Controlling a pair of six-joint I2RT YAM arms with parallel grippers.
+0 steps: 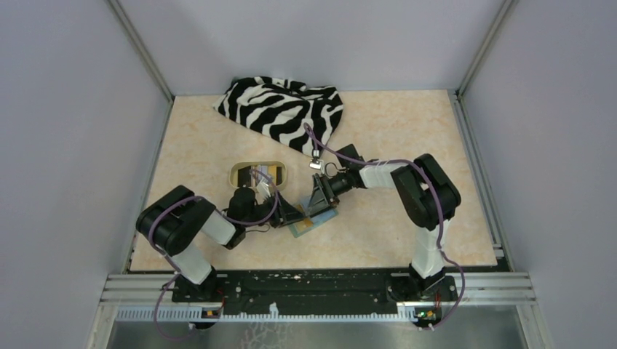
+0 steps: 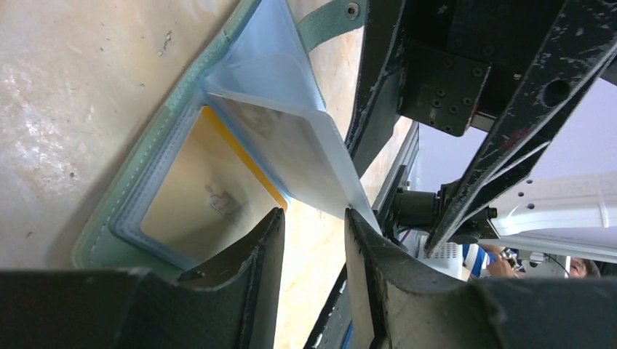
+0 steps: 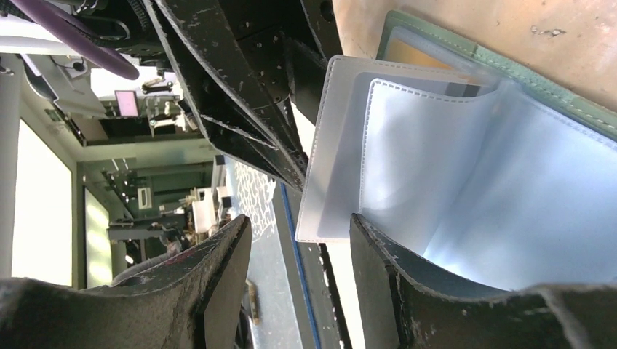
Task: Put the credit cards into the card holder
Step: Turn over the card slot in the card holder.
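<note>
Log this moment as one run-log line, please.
card holder: open, sleeves fanned | gold card: in a sleeve | left gripper: open at holder | right gripper: open at sleeves | dish: more cards inside

The left gripper (image 1: pixel 287 212) and right gripper (image 1: pixel 318 198) are crowding each other above the card holder (image 1: pixel 314 222), a tan dish (image 1: pixel 240 174) is hemming them behind, and the table (image 1: pixel 415 138) is lying free rightward.

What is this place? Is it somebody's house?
More likely a robot lab, in a test booth. The left arm and right arm are bolted to a metal rail, plain grey walls box in the small table, and the right wrist view shows equipment beyond.
</note>
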